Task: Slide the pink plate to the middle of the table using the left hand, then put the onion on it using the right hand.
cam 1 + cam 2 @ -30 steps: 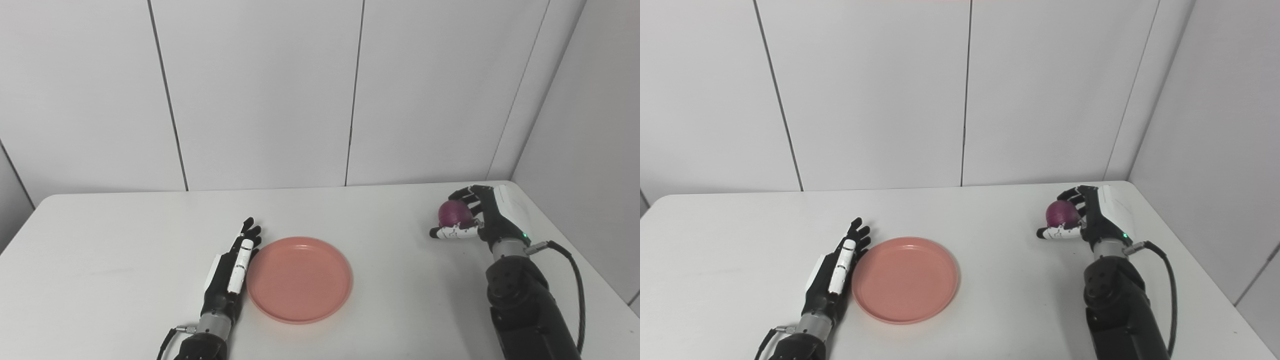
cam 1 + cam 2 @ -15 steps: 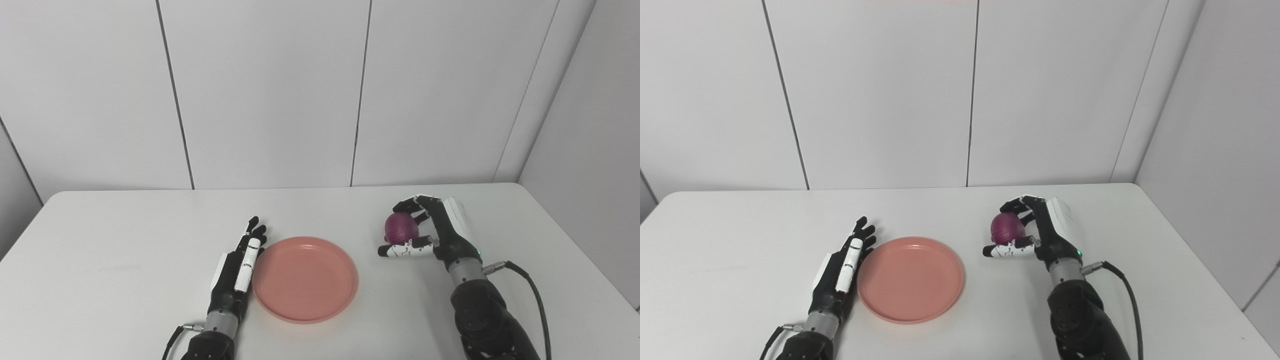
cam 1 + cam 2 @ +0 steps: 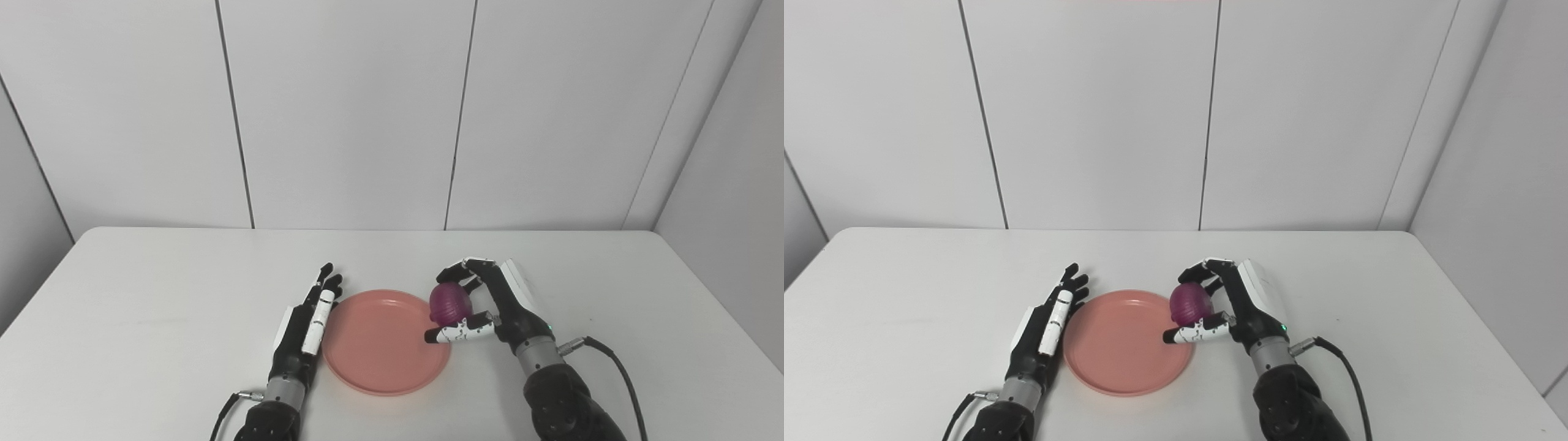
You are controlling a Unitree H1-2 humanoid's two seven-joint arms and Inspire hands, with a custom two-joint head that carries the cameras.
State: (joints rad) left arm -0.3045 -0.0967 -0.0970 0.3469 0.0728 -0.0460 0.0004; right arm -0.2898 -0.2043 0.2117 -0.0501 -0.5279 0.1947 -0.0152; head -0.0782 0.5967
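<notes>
A pink plate (image 3: pixel 380 349) lies flat near the middle of the white table. My left hand (image 3: pixel 306 324) rests open on edge along the plate's left rim, fingers straight and pointing away from me. My right hand (image 3: pixel 490 306) is shut on a purple-red onion (image 3: pixel 448 303), holding it between fingers and thumb just above the plate's right rim. In the right eye view the onion (image 3: pixel 1189 304) hangs over the plate's (image 3: pixel 1118 355) right side, with the thumb reaching inward over the rim.
The white table (image 3: pixel 153 318) runs back to a grey panelled wall (image 3: pixel 343 110). A black cable (image 3: pixel 618 373) trails from my right wrist, and another cable leaves my left wrist at the picture's bottom.
My right hand has carried the onion leftward from the table's far right to the plate's right rim. The camera has turned, shifting the whole picture rightward. My left hand stays beside the plate.
</notes>
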